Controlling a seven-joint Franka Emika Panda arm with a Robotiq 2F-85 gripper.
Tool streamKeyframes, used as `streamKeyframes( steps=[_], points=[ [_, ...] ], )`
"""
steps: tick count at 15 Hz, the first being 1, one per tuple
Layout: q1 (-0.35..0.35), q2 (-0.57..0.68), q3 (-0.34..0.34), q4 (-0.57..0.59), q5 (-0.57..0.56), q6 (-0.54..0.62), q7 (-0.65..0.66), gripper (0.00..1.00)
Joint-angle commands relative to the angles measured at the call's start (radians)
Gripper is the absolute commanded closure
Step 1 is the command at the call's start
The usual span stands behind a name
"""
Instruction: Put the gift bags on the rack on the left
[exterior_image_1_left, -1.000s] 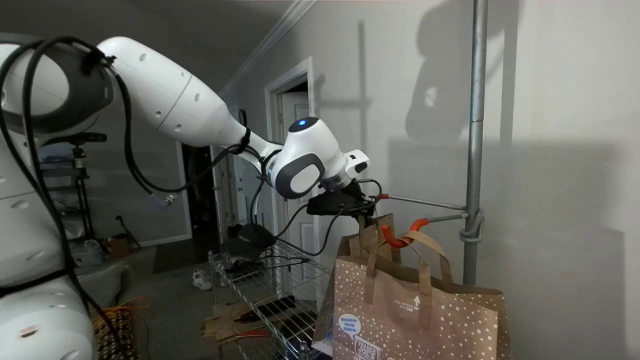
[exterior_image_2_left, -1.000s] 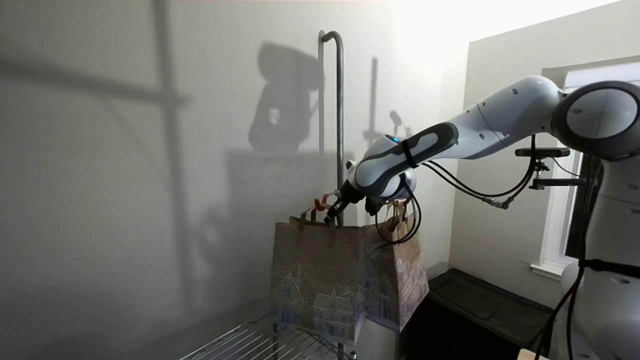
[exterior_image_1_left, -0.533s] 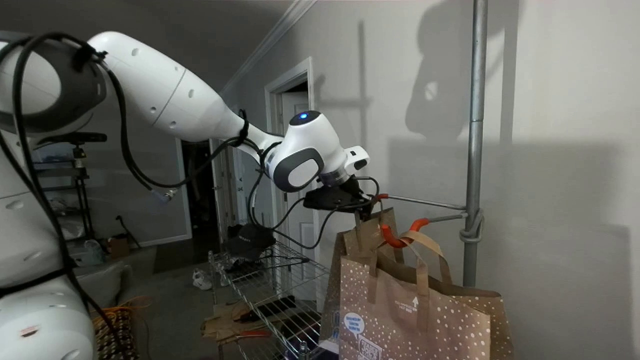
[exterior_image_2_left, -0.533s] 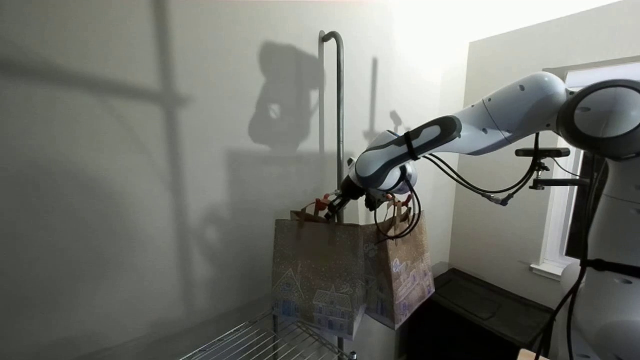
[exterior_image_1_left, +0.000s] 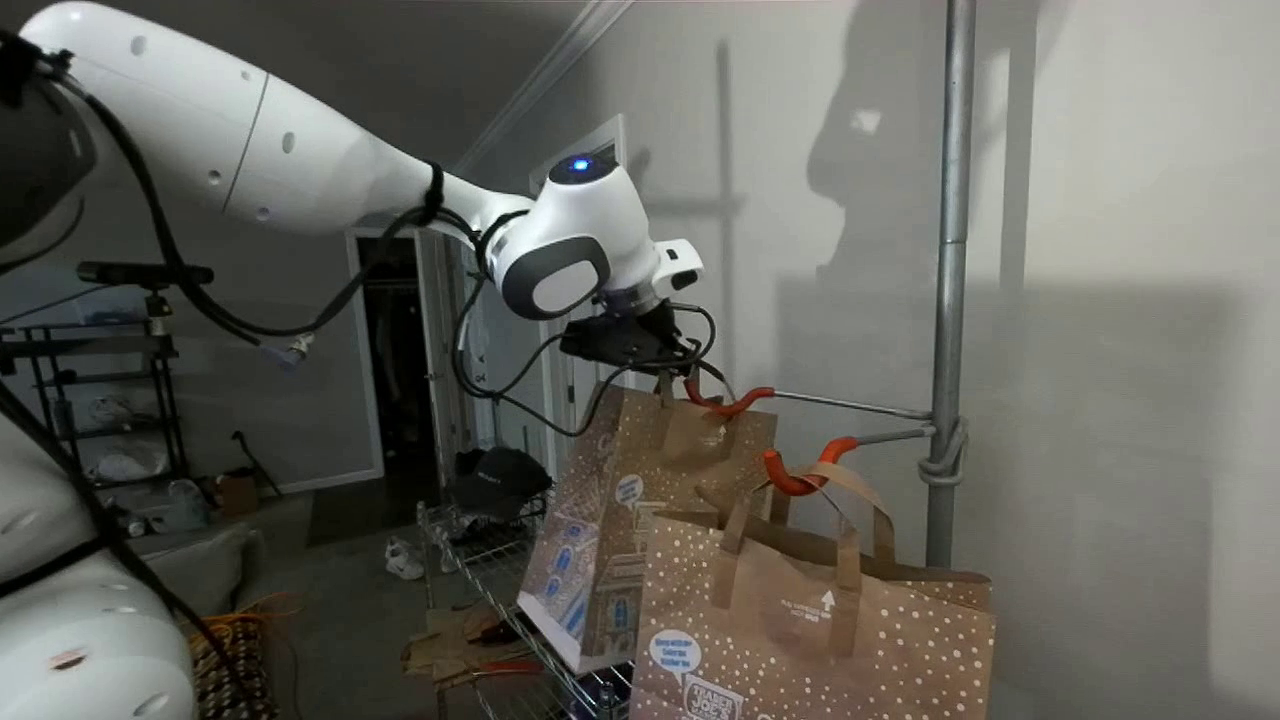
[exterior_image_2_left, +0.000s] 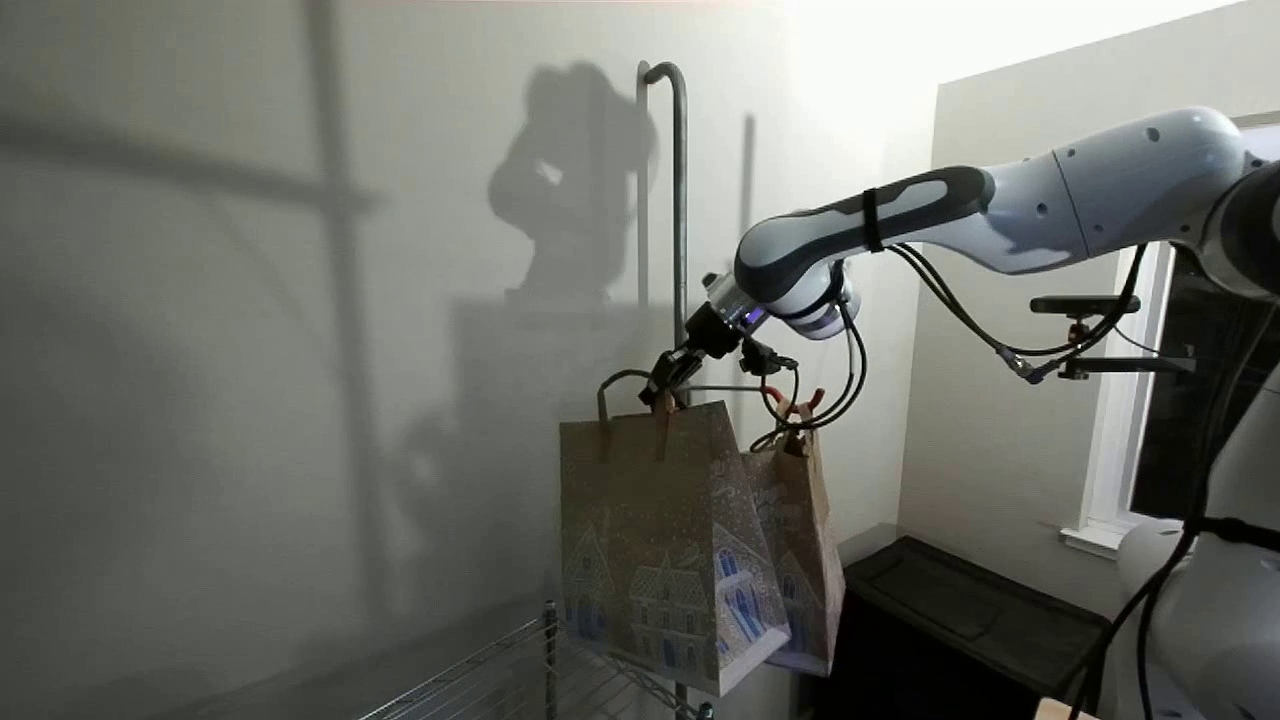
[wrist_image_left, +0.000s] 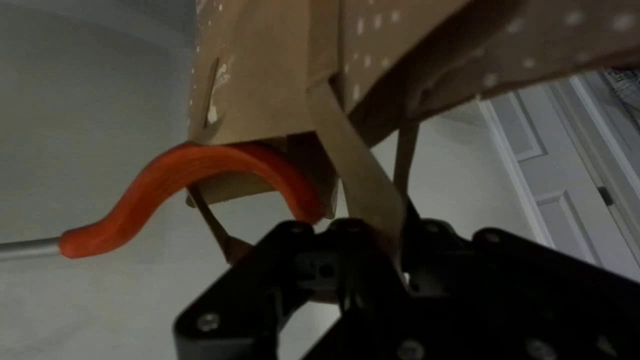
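Near bag (exterior_image_1_left: 780, 640): on near hook (exterior_image_1_left: 788, 483), right of far bag (exterior_image_1_left: 630, 530), in an exterior view.
Gripper (wrist_image_left: 390, 235): pinching a handle (wrist_image_left: 360, 160) of the far bag.
Far bag: below the gripper, long axis hanging down, tilted.
Far hook (exterior_image_1_left: 738, 404): just right of the gripper in an exterior view.
Handle and far hook: looped or beside, can't tell; next move likely turns on this.
Wire rack (exterior_image_2_left: 455, 668): low left in both exterior views; maybe the goal.
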Motion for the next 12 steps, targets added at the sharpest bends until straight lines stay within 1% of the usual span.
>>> streamKeyframes(
  steps=[1, 4, 8, 11, 12],
  points=[
    [0.010, -0.023, 0.005, 0.022, 0.078, -0.059, -0.088, 0.99],
    [0.024, -0.007, 0.016, 0.050, 0.124, -0.103, -0.173, 0.99],
    [0.025, 0.012, 0.049, 0.088, 0.148, -0.171, -0.257, 0.99],
    [0.014, 0.033, 0.081, 0.121, 0.148, -0.213, -0.272, 0.99],
    [0.011, 0.047, 0.099, 0.137, 0.136, -0.220, -0.246, 0.99]
  ],
)
